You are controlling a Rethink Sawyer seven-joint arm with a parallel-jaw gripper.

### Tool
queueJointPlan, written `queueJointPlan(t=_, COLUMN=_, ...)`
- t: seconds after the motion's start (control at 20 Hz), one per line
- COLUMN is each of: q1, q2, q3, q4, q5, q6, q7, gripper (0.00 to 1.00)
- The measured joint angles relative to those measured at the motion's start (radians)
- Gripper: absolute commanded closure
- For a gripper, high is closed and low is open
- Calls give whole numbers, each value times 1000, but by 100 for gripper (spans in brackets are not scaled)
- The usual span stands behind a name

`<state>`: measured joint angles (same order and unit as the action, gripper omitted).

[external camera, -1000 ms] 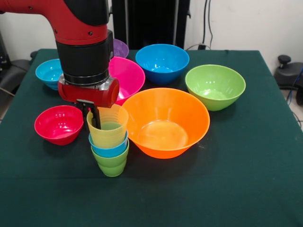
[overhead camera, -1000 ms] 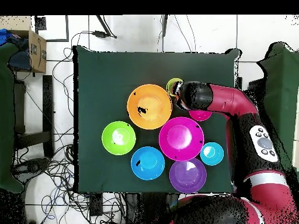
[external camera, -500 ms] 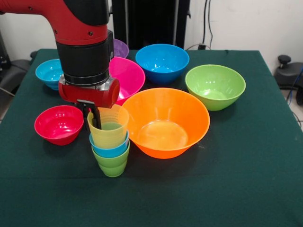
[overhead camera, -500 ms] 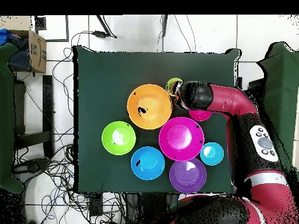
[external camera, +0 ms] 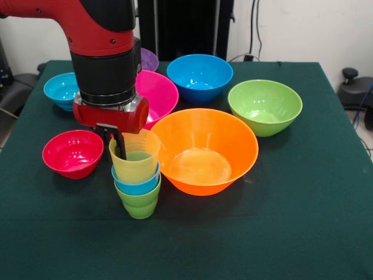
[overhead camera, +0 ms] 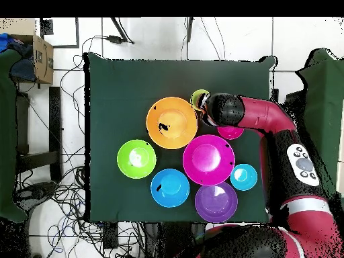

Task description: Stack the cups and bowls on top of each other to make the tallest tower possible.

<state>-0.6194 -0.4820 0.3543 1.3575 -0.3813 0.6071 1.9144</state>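
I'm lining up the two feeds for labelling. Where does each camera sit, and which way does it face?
Front view: across the table from the robot, facing it; shows the arm, its claw at the yellow cup.
Overhead view: above the table, looking straight down; shows the arm from base to wrist.
Shared: the orange bowl, though the views are turned half round.

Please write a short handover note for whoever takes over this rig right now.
Pincer: at the yellow cup's rim, one finger inside it; grip state unclear.
Tower: yellow cup in blue cup in green cup, beside the orange bowl.
Done: three cups nested.
Left: all seven bowls sit separately on the table: orange, pink, purple, blue, green, red, teal.
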Motion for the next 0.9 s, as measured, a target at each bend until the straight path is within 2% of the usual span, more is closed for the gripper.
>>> queueJointPlan(t=0.65, q1=0, q2=2, q3=11, q4=0, q5=-1, q6=0, q7=0, gripper=100)
queueJointPlan(t=0.7, q1=0, q2=2, q3=11, q4=0, q5=-1, q6=0, q7=0, gripper=0)
queueJointPlan(t=0.9, q1=0, q2=4, q3=14, q4=0, q5=-1, q6=0, q7=0, gripper=0)
